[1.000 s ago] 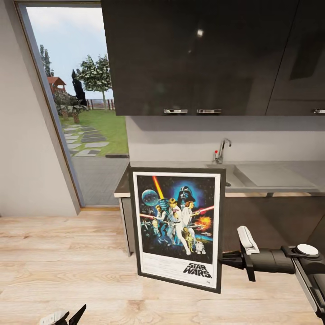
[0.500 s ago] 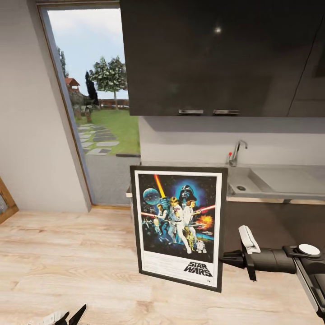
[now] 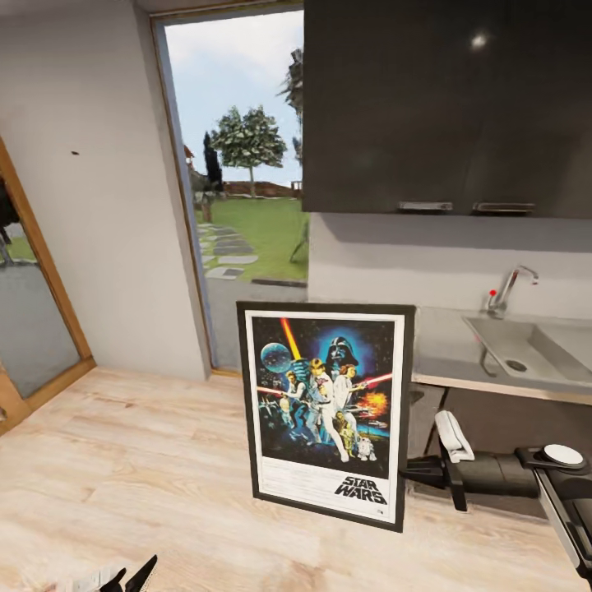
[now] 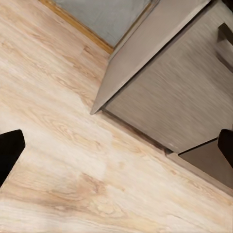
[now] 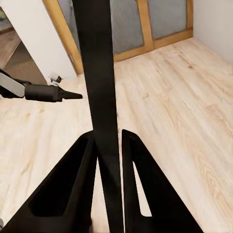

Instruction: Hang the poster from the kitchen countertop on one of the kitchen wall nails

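The framed Star Wars poster hangs upright in front of me, above the wood floor. My right gripper is shut on its right edge, low down. In the right wrist view the two fingers clamp the thin black frame between them. Behind the poster runs the grey metal kitchen countertop with its sink and chrome tap. A small dark nail sticks out of the grey wall at the upper left. My left gripper sits low at the picture's bottom edge, open, with only floor and a cabinet's lower corner between its fingertips.
Dark wall cabinets hang over the countertop. A tall glass doorway to the garden stands left of them. A wooden door frame lies at the far left. Light wood floor spreads in front.
The head camera has swung left, bringing the left wall, its nail and the wooden door frame into view. The poster and right gripper keep their place in the picture.
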{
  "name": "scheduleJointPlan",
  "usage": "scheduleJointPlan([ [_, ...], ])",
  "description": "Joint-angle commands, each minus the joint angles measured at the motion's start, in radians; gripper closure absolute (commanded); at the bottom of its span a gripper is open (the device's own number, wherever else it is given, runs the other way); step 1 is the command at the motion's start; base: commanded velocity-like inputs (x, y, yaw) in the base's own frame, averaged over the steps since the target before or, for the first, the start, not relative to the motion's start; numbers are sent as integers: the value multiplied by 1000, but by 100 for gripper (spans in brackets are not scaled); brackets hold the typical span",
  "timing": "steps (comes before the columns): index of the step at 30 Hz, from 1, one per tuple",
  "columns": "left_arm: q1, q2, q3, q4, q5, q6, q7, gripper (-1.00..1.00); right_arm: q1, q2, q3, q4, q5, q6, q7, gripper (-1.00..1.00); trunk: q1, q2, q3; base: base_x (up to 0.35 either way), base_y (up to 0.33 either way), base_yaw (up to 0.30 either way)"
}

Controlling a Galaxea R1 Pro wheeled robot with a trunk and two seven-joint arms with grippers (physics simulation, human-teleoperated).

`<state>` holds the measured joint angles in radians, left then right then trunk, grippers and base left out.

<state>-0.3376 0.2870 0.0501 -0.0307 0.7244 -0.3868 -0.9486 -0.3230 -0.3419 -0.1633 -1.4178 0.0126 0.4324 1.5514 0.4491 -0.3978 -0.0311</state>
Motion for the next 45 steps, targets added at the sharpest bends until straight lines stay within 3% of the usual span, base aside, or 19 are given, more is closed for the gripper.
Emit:
scheduleJointPlan([
  [1,-1,0,5,2,-5,-5,-2,-100,-1,0,-1,-1,1,13,6,100,1,-2,-2,157,269,284],
  [13,-1,1,5,2,-5,-4,-2,-100,-1,0,-1,-2,1,13,6,100,1,-2,-2,157,269,283],
  [30,-1,1,5,2,-5,-4,-2,-100,-1,0,-1,-1,1,14,6,100,1,-2,-2,158,269,41],
  [45,-1,1,5,2,-5,-3,-2,-100,-1,0,-1,-1,1,14,5,100,1,-2,-2,171,269,262],
])
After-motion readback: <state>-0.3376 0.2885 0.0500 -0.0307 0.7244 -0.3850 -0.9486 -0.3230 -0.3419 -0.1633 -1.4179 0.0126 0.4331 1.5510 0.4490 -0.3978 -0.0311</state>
